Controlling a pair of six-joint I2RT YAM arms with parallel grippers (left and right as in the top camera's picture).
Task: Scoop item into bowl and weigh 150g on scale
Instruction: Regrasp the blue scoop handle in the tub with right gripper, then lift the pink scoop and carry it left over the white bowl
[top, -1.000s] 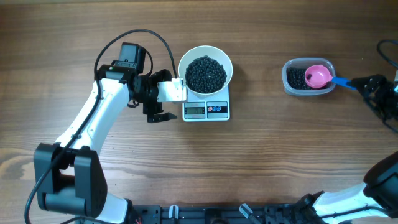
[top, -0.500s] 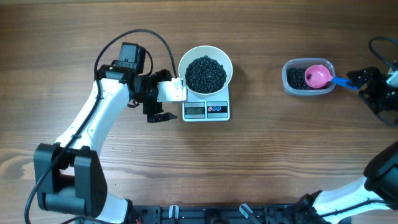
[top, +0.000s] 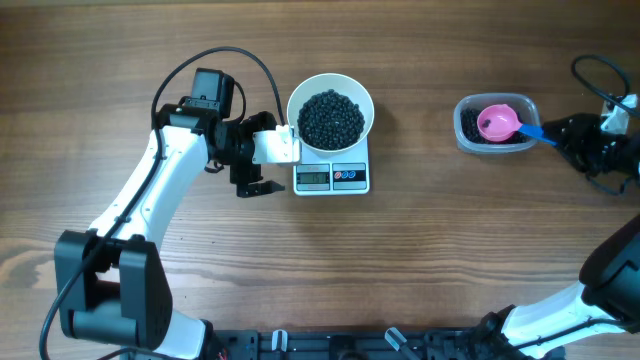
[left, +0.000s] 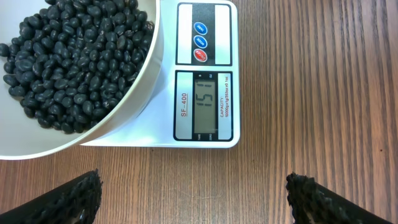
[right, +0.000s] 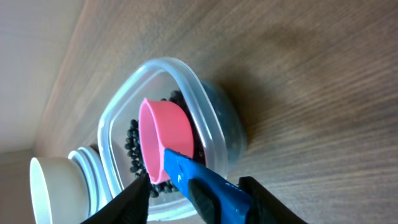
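Beans (top: 331, 118) heaped in white bowl (top: 296, 100) atop scale (top: 352, 177); display reads 151. L claw (left: 193, 202) spread wide over wood surface (top: 420, 260), just beside scale, beans right ahead of it, touching nothing. More beans in clear tub (top: 465, 135) w/ pink scoop (top: 497, 122). R claw (right: 196, 202) straddles scoop's blue handle (right: 186, 171), jaws partway in; can't tell if pinching.

1. The scale (left: 200, 67) carries the model label "SF-400", printed beside its LCD display (left: 205, 102).
2. The LCD display reads "151".
3. On the opposite side of the display stands the word "CAPACITY"; the finer print after it is too small to read.
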